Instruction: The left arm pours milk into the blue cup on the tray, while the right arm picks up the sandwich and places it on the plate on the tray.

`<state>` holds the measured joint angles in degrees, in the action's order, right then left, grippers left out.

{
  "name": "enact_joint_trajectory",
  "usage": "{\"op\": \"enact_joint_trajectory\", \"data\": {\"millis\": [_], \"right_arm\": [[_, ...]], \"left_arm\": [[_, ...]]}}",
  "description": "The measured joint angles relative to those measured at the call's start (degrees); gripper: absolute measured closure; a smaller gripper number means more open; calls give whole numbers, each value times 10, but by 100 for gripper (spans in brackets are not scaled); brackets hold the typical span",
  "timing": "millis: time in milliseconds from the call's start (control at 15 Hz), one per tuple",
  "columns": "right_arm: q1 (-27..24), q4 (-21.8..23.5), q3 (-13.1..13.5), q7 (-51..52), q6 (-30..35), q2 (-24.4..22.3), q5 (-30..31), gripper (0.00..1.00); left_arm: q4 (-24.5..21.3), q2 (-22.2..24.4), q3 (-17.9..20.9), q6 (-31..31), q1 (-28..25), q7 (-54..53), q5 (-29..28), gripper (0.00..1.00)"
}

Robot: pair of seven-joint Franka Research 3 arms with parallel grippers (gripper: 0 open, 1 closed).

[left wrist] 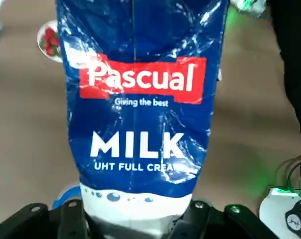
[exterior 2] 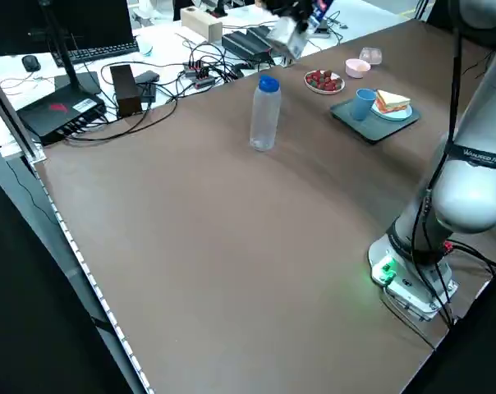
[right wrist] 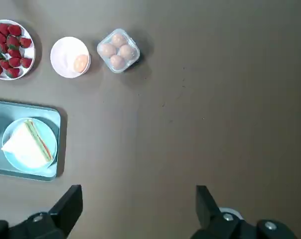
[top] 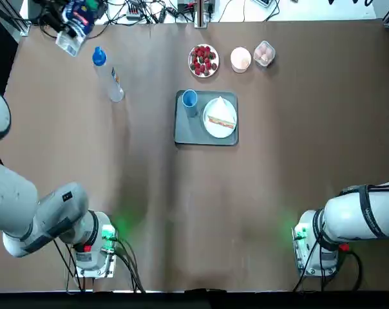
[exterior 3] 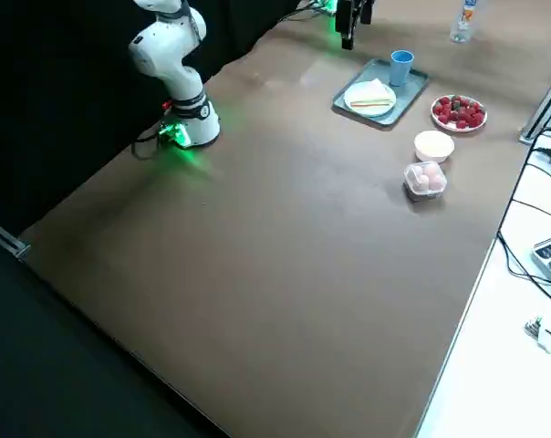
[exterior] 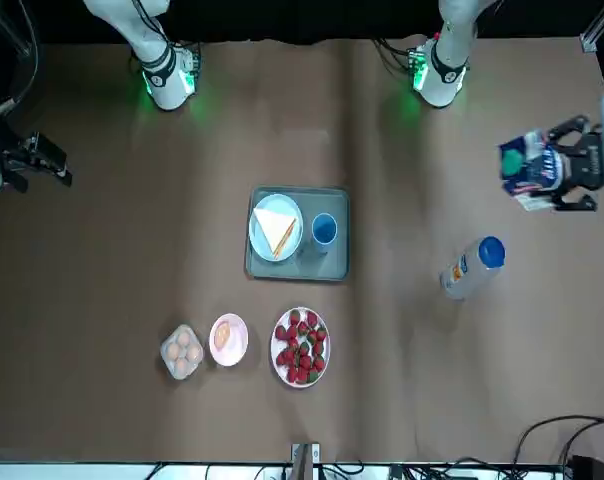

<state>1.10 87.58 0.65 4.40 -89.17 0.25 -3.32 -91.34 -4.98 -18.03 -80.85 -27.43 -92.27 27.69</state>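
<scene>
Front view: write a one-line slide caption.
Left gripper holds the milk aloft, far from the tray, where the sandwich already sits on the plate.

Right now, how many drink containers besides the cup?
2. The milk carton is held in the left gripper near the table's far-left corner; the clear bottle stands on the table left of the tray.

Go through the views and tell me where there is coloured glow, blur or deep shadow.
Top view: green glow on the brown table beside both arm bases. Left wrist view: the blue-and-white milk carton reads sharp, with the table behind it blurred. Right side view: the near left corner is black.
</scene>
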Motion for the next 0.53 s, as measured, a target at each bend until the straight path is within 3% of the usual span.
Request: {"op": "enact_joint_trajectory", "data": {"millis": [200, 533], "right_arm": [[0, 1, 0, 0, 0, 0, 0, 0], [0, 1, 0, 0, -2, 0, 16, 0]], "left_arm": [[-41, 23, -1, -64, 89, 97, -55, 44], [-148, 30, -2, -215, 220, 211, -114, 45]]}}
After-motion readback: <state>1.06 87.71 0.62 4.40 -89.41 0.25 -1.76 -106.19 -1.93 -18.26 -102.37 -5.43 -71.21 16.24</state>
